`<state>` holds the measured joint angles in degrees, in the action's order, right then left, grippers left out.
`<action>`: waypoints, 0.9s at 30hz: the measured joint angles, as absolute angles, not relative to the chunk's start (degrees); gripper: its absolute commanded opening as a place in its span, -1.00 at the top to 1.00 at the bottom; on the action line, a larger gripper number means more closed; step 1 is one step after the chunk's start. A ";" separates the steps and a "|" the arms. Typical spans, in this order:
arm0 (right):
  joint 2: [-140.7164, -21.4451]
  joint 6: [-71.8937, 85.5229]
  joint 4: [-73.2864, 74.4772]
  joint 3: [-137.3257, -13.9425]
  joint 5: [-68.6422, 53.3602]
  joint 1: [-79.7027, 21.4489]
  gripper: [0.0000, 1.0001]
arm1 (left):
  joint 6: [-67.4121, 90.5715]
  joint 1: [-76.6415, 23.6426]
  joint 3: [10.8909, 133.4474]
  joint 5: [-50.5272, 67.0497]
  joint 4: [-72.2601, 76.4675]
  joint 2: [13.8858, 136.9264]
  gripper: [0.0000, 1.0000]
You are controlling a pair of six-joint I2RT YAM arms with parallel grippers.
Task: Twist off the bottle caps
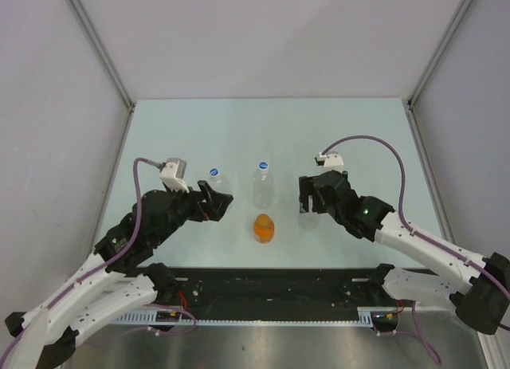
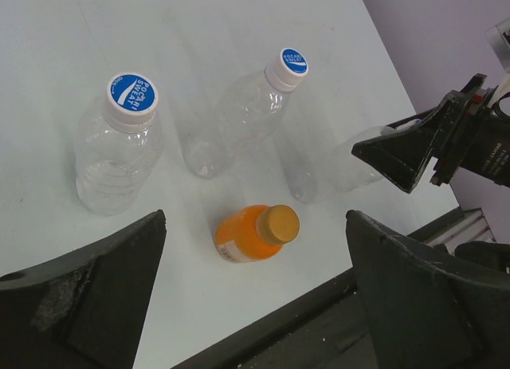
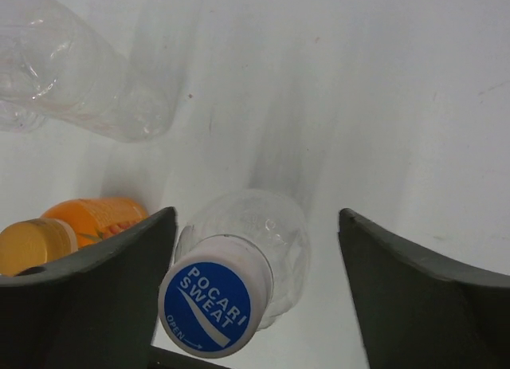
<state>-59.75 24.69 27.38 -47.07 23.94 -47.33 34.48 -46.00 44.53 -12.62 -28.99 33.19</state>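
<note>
"POCARI SWEAT" is printed on the blue caps (image 2: 132,92), plus "OPEN" right of the orange bottle (image 3: 100,216). Left fingers (image 2: 103,297) and right fingers (image 3: 414,281) are spread.

top: overhead, far | left wrist: oblique downward, mid-range | right wrist: steep, close | shared: orange bottle (image 1: 264,228)

Clear glossy plastic bottles (image 2: 119,162), smooth plastic caps (image 2: 132,93), matt table (image 2: 48,34), scuffed matt left pincer fingers (image 2: 96,297)

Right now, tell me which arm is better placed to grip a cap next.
Right: the right hand, open, straddles a blue cap; the left hand, also open, straddles nothing.
</note>
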 measured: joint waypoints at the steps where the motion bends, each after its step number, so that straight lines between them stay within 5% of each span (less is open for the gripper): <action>1: -59.79 24.38 26.96 -46.94 23.81 -47.22 -0.40 | 34.48 -46.00 44.53 -12.62 -28.93 33.19 -0.99; 8: -59.79 24.29 25.39 -46.72 22.74 -46.89 0.14 | 34.48 -46.00 43.92 -12.64 -28.73 32.60 -0.99; 17: -52.60 25.63 29.39 -48.31 19.62 -45.74 0.25 | 31.79 -46.00 44.60 -11.09 -27.94 33.32 -1.00; 27: -48.45 28.25 37.93 -63.05 6.26 -36.69 0.24 | 23.59 -46.81 53.84 8.51 -18.83 45.58 -0.99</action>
<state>-48.45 28.25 37.93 -63.05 6.26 -36.69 23.59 -46.81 53.84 8.51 -18.83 45.58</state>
